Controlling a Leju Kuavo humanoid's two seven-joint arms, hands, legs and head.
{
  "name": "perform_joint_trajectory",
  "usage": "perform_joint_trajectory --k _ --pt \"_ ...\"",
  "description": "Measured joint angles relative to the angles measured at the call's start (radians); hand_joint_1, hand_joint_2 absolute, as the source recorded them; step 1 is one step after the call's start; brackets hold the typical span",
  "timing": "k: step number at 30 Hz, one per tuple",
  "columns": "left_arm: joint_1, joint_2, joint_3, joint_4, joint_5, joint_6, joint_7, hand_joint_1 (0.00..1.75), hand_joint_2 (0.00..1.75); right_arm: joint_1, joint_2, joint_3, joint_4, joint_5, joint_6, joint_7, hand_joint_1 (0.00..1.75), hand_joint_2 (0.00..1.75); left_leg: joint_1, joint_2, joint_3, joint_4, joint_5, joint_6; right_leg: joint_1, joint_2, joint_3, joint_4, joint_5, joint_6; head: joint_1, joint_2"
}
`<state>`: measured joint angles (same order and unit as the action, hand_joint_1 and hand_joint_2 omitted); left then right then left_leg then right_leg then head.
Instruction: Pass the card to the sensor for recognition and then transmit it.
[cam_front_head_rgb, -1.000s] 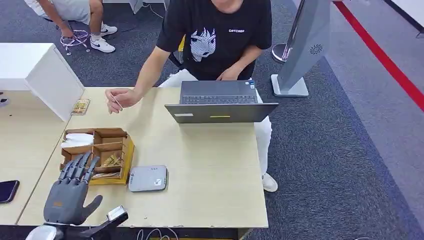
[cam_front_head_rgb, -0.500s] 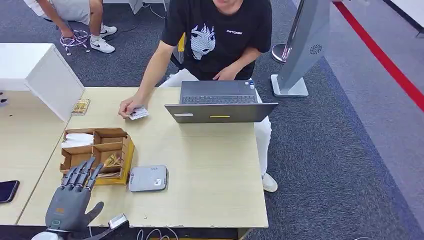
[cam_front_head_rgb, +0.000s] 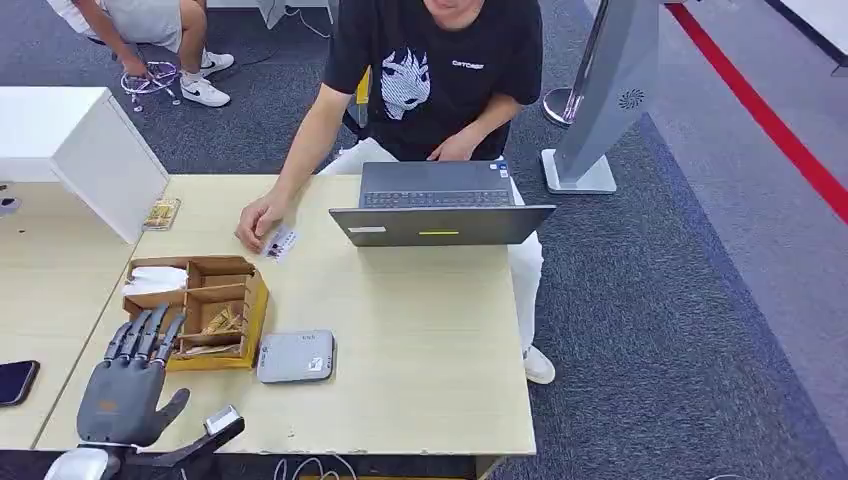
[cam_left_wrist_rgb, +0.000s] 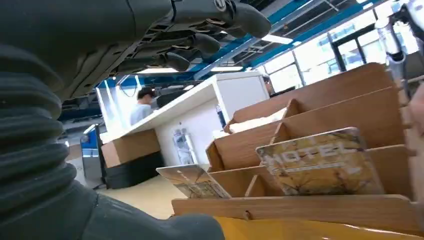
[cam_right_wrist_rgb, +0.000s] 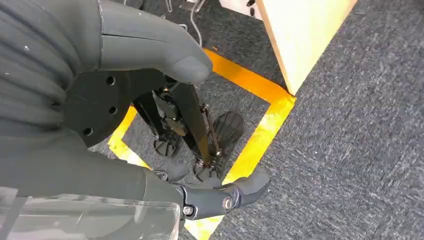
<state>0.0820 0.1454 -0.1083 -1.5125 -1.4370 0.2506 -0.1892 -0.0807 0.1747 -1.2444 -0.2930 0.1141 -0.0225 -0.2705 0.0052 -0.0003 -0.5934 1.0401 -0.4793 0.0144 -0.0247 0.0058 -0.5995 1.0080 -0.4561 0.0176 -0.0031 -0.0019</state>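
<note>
Hovering with fingers spread and holding nothing, the left robot hand (cam_front_head_rgb: 128, 385) sits just short of the compartmented brown cardboard tray (cam_front_head_rgb: 254, 300) on the tabletop (cam_front_head_rgb: 420, 340). Yellow printed hotel cards (cam_left_wrist_rgb: 320, 162) stand upright directly ahead of its fingertips; this hand is judged nearer.

I assess this as an office or demonstration hall. At centre frame I see a pale wooden desk (cam_front_head_rgb: 420, 330) carrying an open laptop (cam_front_head_rgb: 440, 208), with a person (cam_front_head_rgb: 420, 80) seated behind it. Grey office carpet (cam_front_head_rgb: 660, 300) covers the floor, crossed by a red line (cam_front_head_rgb: 770, 115) at upper right. A grey freestanding kiosk (cam_front_head_rgb: 610, 90) stands at upper right. My left wrist view shows blue ceiling beams (cam_left_wrist_rgb: 300, 25), strip lights and large glazed windows (cam_left_wrist_rgb: 320, 57).
</note>
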Motion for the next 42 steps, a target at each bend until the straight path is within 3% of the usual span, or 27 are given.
perform_joint_trajectory --k 8,15,31,42 --pt "-0.112 -0.023 0.071 0.172 0.000 0.003 0.006 0.00 1.75 -0.002 -0.004 0.013 0.002 0.018 0.005 0.003 0.00 1.75 0.000 0.000 0.000 0.000 0.001 0.001 0.000 0.000 0.000 0.000 0.000 0.000 0.000 0.000" --pt "-0.152 -0.037 0.096 0.243 0.000 0.007 0.006 0.00 1.75 -0.003 -0.008 0.020 0.005 0.019 0.006 0.004 0.00 1.75 0.000 0.000 0.000 0.000 0.001 0.001 0.000 0.000 0.000 0.000 0.000 0.000 0.000 0.000" --pt "-0.160 -0.068 0.103 0.272 -0.021 0.014 -0.014 0.00 1.75 -0.004 -0.010 0.021 0.008 0.033 0.009 0.005 0.00 1.75 0.000 0.000 0.000 0.000 0.001 0.001 0.000 0.000 0.000 0.000 0.000 0.000 0.000 0.000" --pt "-0.140 -0.066 0.102 0.215 -0.033 0.014 -0.002 0.00 1.75 -0.004 -0.014 0.021 0.008 0.032 0.003 0.007 0.00 1.75 0.000 0.000 0.000 0.000 0.001 0.001 0.000 0.000 0.000 0.000 0.000 0.000 0.000 0.000"
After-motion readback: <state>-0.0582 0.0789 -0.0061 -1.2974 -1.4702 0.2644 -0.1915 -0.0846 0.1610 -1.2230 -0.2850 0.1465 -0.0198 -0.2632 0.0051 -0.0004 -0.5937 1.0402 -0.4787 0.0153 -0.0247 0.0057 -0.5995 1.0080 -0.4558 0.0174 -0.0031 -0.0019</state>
